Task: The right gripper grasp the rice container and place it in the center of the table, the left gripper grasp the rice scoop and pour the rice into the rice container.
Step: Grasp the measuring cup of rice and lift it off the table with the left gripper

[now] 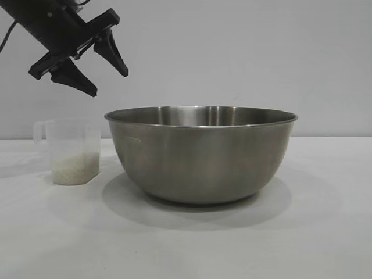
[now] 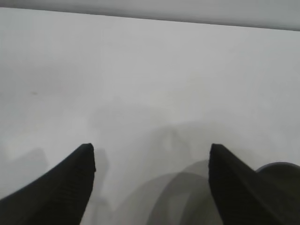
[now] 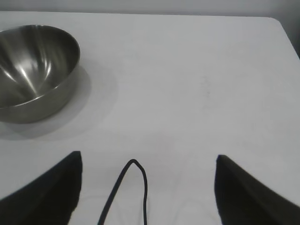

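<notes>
A: Where's the scoop?
B: Upright on the table, at the bowl's 9 o'clock, handle away from it, rice low inside. Its markings aren't readable.
A: The grippers?
B: The left gripper hangs above the scoop, fingers spread, empty. The right gripper is away from the bowl, also spread.

A: What does the left wrist camera show?
B: The left gripper, its two black pointed fingers spread wide apart, above a plain white bench.
A: Anything beside the gripper?
B: The bowl's edge at the lower right, and grey shadows on the bench between its fingers.
</notes>
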